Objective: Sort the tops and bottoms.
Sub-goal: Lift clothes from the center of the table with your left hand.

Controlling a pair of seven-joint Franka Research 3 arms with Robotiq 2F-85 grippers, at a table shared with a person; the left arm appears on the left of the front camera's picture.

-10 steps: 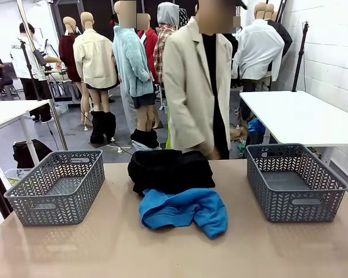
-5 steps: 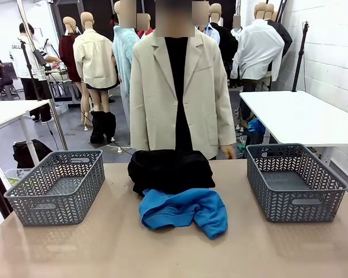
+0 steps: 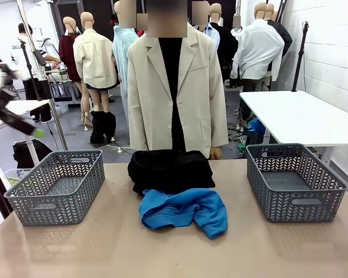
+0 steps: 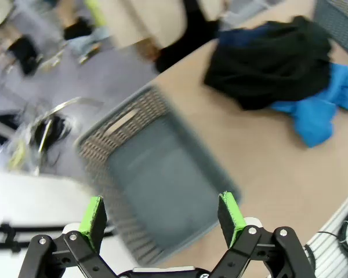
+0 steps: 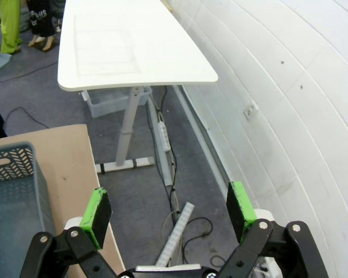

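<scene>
left gripper [image 4: 162, 211]: jaws spread wide, nothing between the pads. it hangs high off the table's left end and looks down over the left basket [image 3: 52, 205], blurred in both the front and left wrist views. left basket: bare bottom, no garment in it. table [image 3: 104, 243] centre: bottoms [image 3: 171, 171] in one dark heap toward the far edge, in front of the person [image 3: 177, 92] in the beige jacket, who stands with hands off the cloth. heap reads black in the front view. a navy fold shows at its far side in the left wrist view. pieces overlap, so cannot count them. soft, slumped and thick, no clear leg or waistband to pick out. top [image 3: 185, 211]: bright blue knit, crumpled, on the robot's side of the heap and touching it. its far edge seems to run under the black cloth. one lobe trails toward the right. right basket [image 3: 296, 205]: also bare inside. right gripper [image 5: 168, 211]: jaws wide, holds nothing, aimed down past the table's right edge at the floor, with a corner of the right basket at the picture's left. progress, as judged: nothing sorted, neither basket has taken a piece, no garment gripped. all of it is left to do: top to one basket, bottoms to the other. which basket takes which cannot be told from here. top looks the easier first pick, being nearest and lying mostly clear of the heap.
</scene>
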